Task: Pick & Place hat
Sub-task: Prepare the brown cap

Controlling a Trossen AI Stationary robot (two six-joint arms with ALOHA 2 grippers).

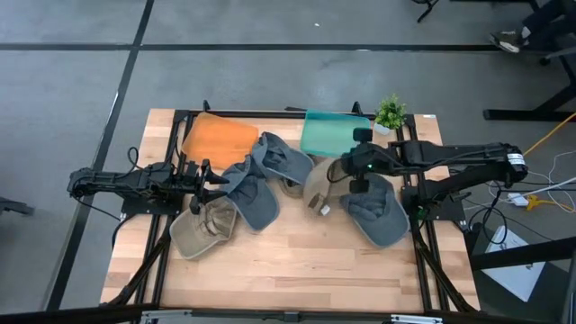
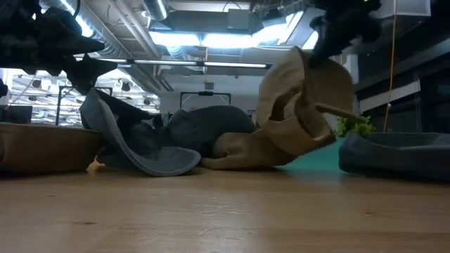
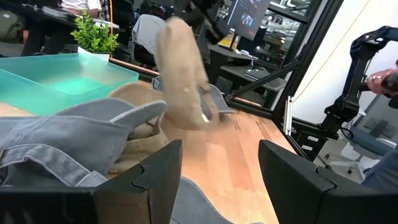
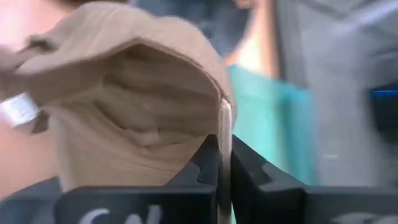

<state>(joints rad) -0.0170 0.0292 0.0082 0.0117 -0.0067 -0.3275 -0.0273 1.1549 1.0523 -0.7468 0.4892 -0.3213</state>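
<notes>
Several caps lie on the wooden table. My right gripper (image 1: 349, 173) is shut on a beige cap (image 1: 320, 191), which shows raised in the low view (image 2: 302, 105) and in the left wrist view (image 3: 183, 81). A grey cap (image 1: 378, 212) lies flat beside it. My left gripper (image 3: 221, 180) is open, level with and just left of a heap of grey caps (image 1: 255, 191); one grey cap (image 3: 74, 143) lies right by its fingers. Another beige cap (image 1: 202, 227) rests hollow side up near the table's front left. My right gripper pinches a thin edge of the beige cap (image 4: 224, 121) between its two fingers (image 4: 208, 163), coming from above. The cap hangs tilted below the fingers with its hollow inside facing the wrist camera. Whether its lower end (image 2: 281, 156) is off the table cannot be told.
An orange bin (image 1: 219, 137) and a teal bin (image 1: 335, 132) stand along the far edge, with a small potted plant (image 1: 390, 112) beside the teal one. Bare wood (image 1: 297, 261) stretches along the near side. A black frame borders the table.
</notes>
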